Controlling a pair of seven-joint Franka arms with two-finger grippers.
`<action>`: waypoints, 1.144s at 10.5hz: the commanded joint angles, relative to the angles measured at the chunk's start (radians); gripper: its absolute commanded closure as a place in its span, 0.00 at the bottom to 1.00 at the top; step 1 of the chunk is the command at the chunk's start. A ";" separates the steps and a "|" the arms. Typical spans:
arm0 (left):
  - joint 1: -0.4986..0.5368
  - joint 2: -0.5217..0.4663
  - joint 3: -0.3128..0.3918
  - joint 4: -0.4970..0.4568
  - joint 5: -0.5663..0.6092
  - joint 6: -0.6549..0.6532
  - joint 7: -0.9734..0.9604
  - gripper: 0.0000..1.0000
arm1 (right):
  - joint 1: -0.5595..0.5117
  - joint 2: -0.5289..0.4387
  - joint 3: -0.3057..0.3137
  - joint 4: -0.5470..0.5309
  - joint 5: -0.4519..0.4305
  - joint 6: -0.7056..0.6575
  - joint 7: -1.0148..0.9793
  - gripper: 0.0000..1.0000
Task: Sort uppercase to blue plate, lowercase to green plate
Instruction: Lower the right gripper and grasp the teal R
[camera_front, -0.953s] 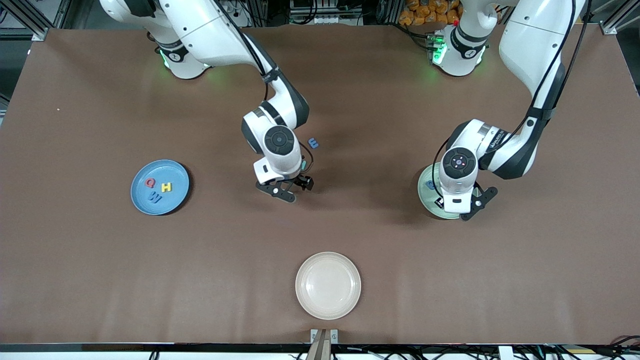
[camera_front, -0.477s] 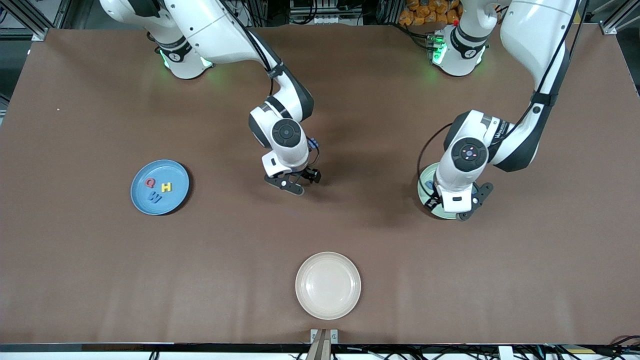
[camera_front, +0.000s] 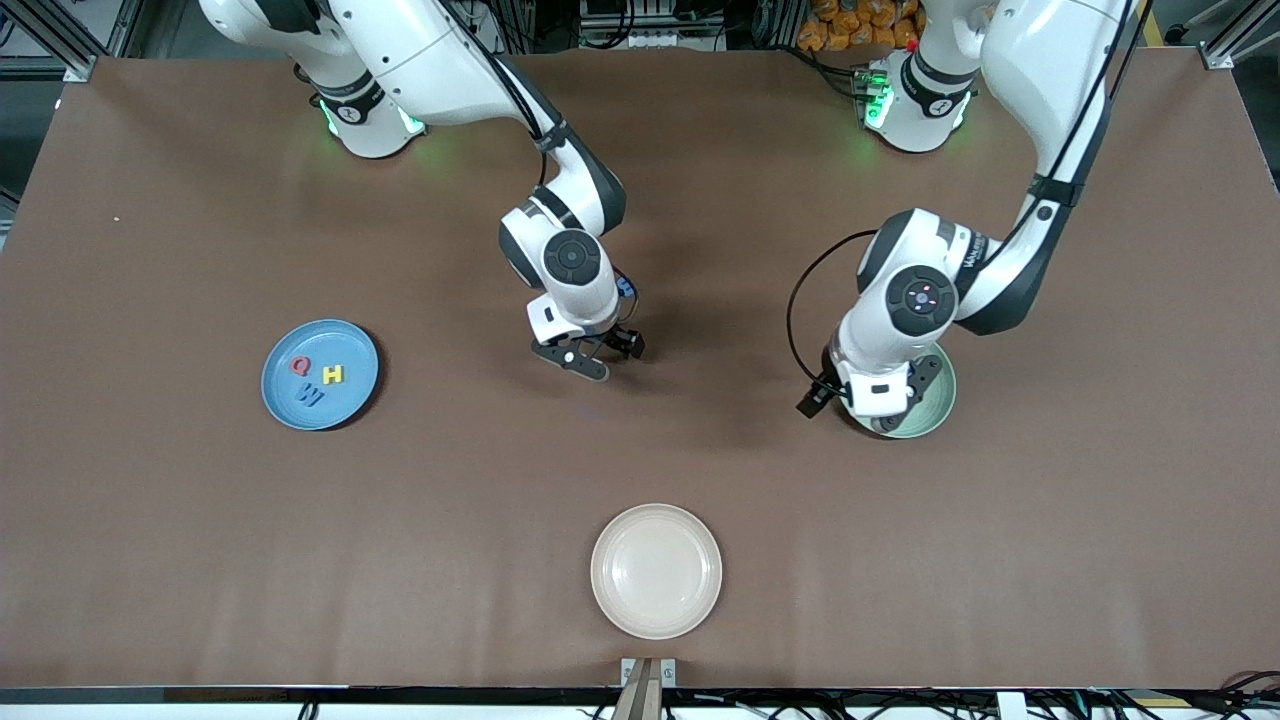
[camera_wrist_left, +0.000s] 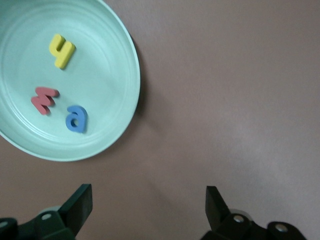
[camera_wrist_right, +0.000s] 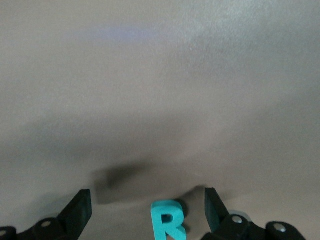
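Brown table (camera_front: 200, 560): right gripper (camera_wrist_right: 147, 210) spread wide over teal R (camera_wrist_right: 168, 226); left gripper (camera_wrist_left: 149, 207) wide, empty, beside green plate (camera_wrist_left: 127, 65).

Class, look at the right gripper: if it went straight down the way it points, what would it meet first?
Most likely the teal R, lying on the table between the open right gripper fingers; height above it is unclear.

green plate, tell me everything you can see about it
The green plate is a round, pale mint plate that looks like plastic, with a raised rim and faint concentric rings inside. It lies flat on the brown table toward the left arm's end, partly hidden under the left arm's wrist in the front view. Three small foam letters lie flat in it, apart from one another: a yellow h, a red w and a blue a. Nothing grips it.
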 joint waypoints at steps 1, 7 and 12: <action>-0.005 0.007 -0.001 0.007 -0.018 -0.001 0.002 0.00 | -0.024 -0.058 0.034 -0.077 -0.001 0.030 0.029 0.00; -0.026 0.033 -0.020 0.007 0.020 0.014 0.016 0.00 | -0.012 -0.042 0.036 -0.077 -0.002 0.038 0.063 0.00; -0.031 0.036 -0.021 0.007 0.100 0.036 0.034 0.00 | -0.010 -0.040 0.036 -0.077 -0.012 0.044 0.066 1.00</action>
